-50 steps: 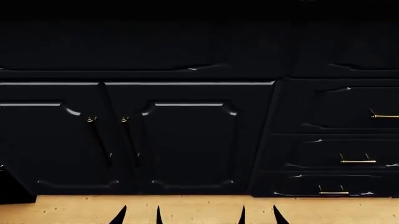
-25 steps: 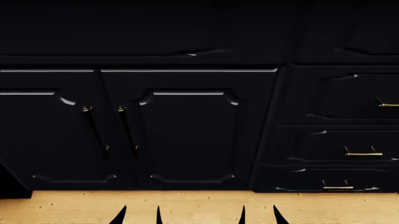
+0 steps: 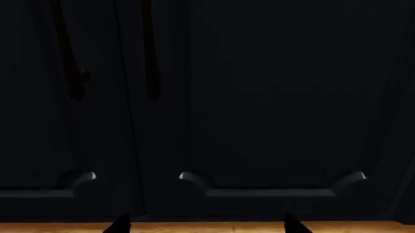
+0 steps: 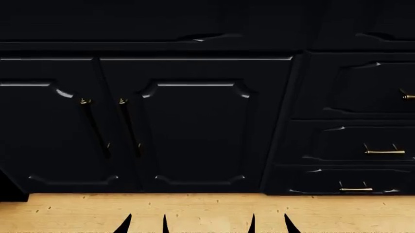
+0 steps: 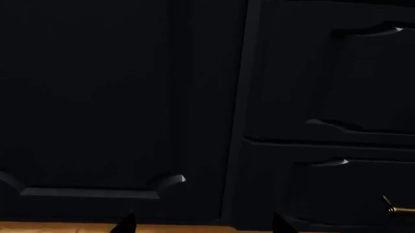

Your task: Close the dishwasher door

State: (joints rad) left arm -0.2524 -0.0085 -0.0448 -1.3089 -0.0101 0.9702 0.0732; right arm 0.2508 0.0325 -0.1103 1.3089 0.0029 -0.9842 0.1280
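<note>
The dishwasher door is out of view in all views; I see only framed black cabinet fronts. My left gripper (image 4: pixel 144 226) shows as two dark fingertips at the bottom of the head view, open and empty, above the wooden floor. My right gripper (image 4: pixel 271 226) is beside it, also open and empty. In the left wrist view the left gripper (image 3: pixel 206 227) faces a pair of cabinet doors (image 3: pixel 259 111) from a short distance. In the right wrist view the right gripper (image 5: pixel 205 227) faces a cabinet door and the drawers.
Two black cabinet doors (image 4: pixel 194 126) with slim bar handles (image 4: pixel 129 126) stand straight ahead. Black drawers (image 4: pixel 350 145) with brass handles (image 4: pixel 384 151) are at the right. A pale wooden floor (image 4: pixel 207 208) runs along their base. A dark shape (image 4: pixel 8 189) sits at the lower left edge.
The cabinet fronts have slid upward in the head view and look slightly larger. More floor shows. The gripper tips hold the same place in the picture.
</note>
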